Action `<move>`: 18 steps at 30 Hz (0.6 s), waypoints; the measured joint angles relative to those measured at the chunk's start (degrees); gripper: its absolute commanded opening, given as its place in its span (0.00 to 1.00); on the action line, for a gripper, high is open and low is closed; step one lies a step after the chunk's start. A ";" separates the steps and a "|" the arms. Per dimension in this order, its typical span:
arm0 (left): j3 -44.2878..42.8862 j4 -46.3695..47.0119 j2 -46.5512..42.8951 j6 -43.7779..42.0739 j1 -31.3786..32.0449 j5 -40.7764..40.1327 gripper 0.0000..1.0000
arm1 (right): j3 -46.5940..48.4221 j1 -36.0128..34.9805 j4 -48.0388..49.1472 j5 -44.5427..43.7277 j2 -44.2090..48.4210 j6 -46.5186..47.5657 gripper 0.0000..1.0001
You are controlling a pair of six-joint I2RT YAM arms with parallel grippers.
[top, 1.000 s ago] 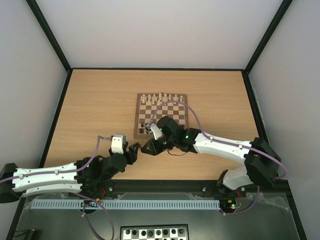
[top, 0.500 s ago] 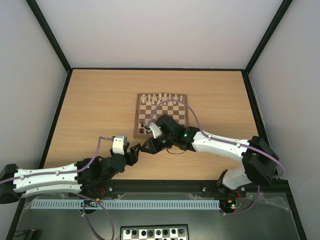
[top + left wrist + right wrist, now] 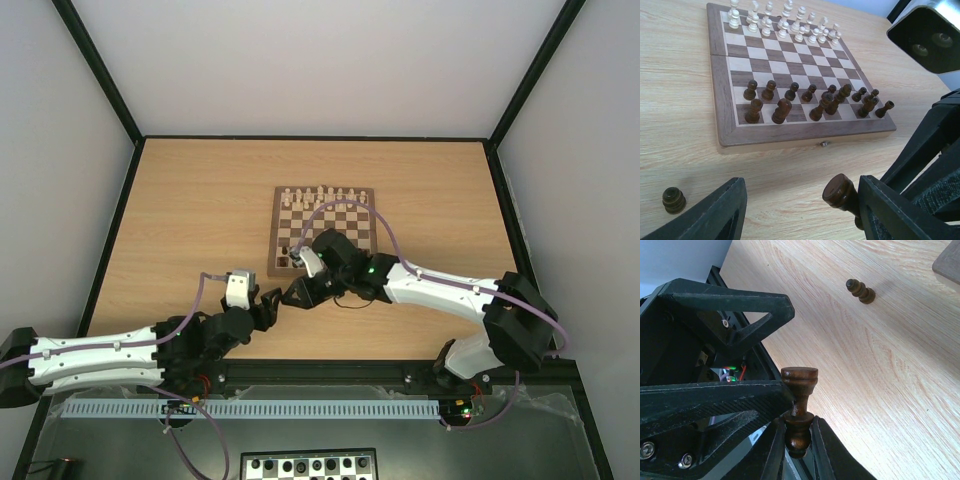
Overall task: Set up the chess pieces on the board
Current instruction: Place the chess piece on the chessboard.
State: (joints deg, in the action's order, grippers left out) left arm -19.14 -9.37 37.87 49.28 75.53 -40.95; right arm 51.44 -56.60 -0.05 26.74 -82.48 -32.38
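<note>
Nearest the arm bases, just off the board's near edge, the right gripper (image 3: 799, 437) is clamped on the head of a dark chessman (image 3: 799, 385). The piece's flat base pokes out toward the left gripper (image 3: 802, 202). That one's jaws stand apart on either side of the base without closing on it, and the base sits nearer one finger than the other.

We judge this to be a hand-over in mid-air, and that is where the trouble lies. If the right gripper lets go before the left has closed, the piece drops to the desk (image 3: 680, 75) and may roll. If the left closes off-centre, the nearer finger meets the base first and could lever the piece askew in the right's narrow hold. The black fingers of the two arms are also crowded together, so a small misjudgement could knock them into each other.

Both arms reach low and forward over the desk. The left forearm comes in from eight o'clock and the right from four o'clock, with the wrists angled inward so the fingertips meet almost nose to nose.

Farther out, at seven o'clock from the board's near-left corner, a loose dark piece (image 3: 673, 199) lies on the desk waiting its turn. At twelve o'clock the board (image 3: 723, 100) carries the other dark chessmen (image 3: 782, 111) along its two near rows, packed closely and unevenly. We think setting another one down there could topple a neighbour. On the far rows the pale chessmen (image 3: 785, 20) stand in place.
</note>
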 measured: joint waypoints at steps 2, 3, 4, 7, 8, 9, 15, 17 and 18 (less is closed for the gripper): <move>0.00 0.02 0.11 0.02 -0.09 0.15 0.64 | -0.20 0.02 0.31 0.39 -0.11 -0.02 0.16; 0.00 0.02 0.22 0.02 -0.09 0.22 0.65 | -0.31 0.00 0.42 0.68 -0.22 -0.04 0.16; 0.00 0.02 0.42 0.04 -0.17 0.28 0.65 | -0.44 0.00 0.52 1.07 -0.37 -0.04 0.15; 0.00 0.02 1.01 0.07 -0.39 0.31 0.66 | -0.94 -0.07 0.96 1.66 -0.55 -0.04 0.16; 0.00 0.04 1.20 0.09 -0.46 0.33 0.66 | -1.18 -0.11 1.20 1.81 -0.55 -0.04 0.15; 0.00 0.04 1.33 0.09 -0.50 0.35 0.66 | -1.31 -0.13 1.27 1.97 -0.55 -0.04 0.15; -0.09 0.11 2.16 0.26 -0.98 0.52 0.65 | -1.64 -0.42 1.33 2.16 -0.55 -0.04 0.15; -0.09 0.28 2.47 0.26 -1.05 0.68 0.64 | -1.86 -0.42 1.40 2.14 -0.52 -0.02 0.16; -0.09 0.42 2.69 0.26 -1.09 0.85 0.63 | -1.95 -0.44 1.40 2.10 -0.50 -0.02 0.15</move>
State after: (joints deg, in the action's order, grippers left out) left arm -19.22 -8.95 40.56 49.54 74.43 -40.10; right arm 49.50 -57.04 1.34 28.84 -82.98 -32.40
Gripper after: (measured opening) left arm 0.650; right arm 0.156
